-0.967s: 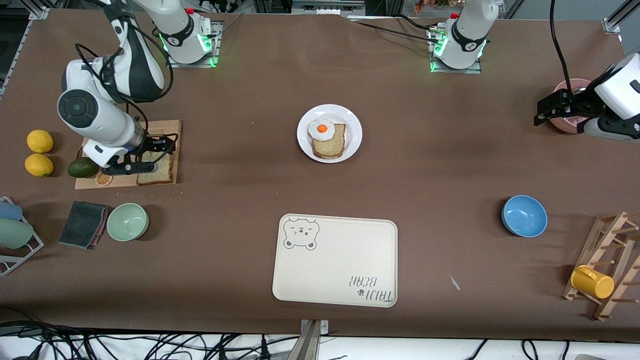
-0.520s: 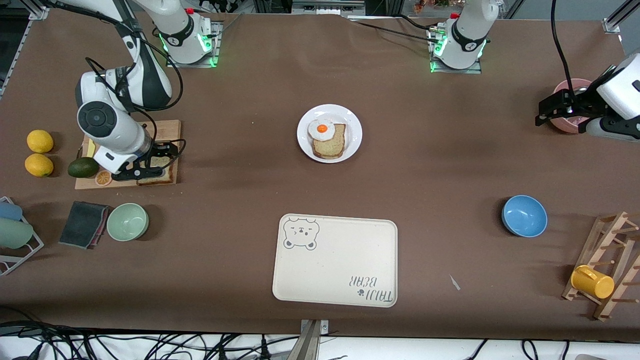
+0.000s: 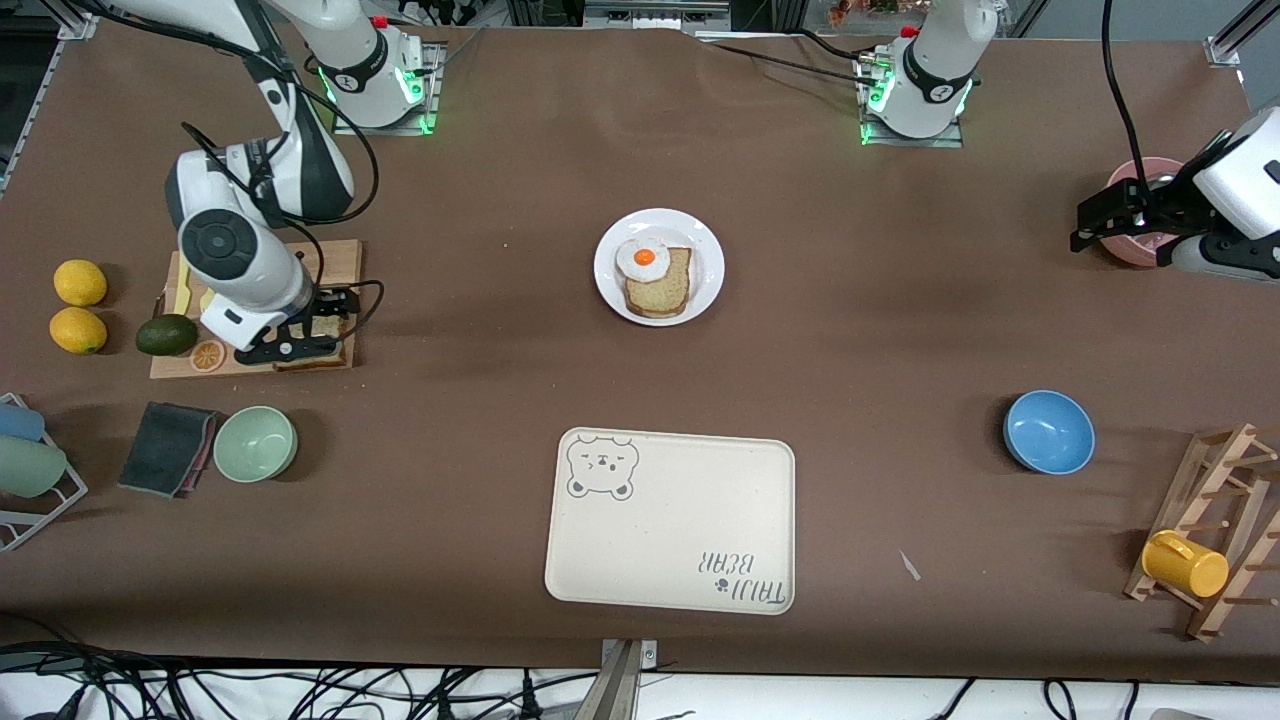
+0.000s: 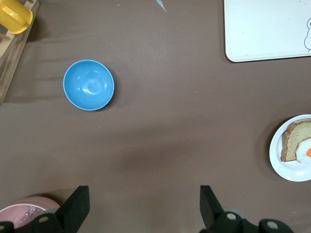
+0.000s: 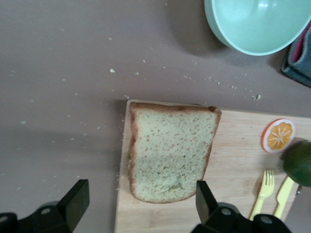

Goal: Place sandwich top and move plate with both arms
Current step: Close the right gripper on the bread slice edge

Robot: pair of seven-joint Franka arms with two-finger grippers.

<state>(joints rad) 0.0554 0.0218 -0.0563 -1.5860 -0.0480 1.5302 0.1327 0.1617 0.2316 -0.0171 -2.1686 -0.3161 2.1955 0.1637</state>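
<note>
The right end effector (image 3: 305, 340) hovered released over the sandwich top (image 5: 170, 150) on the cutting board (image 5: 233, 184); the left end effector (image 3: 1100, 222) waited released over a pink bowl (image 3: 1135, 245).

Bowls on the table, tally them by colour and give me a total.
Blue bowl: 1
Green bowl: 1
Pink bowl: 1
Total: 3
</note>
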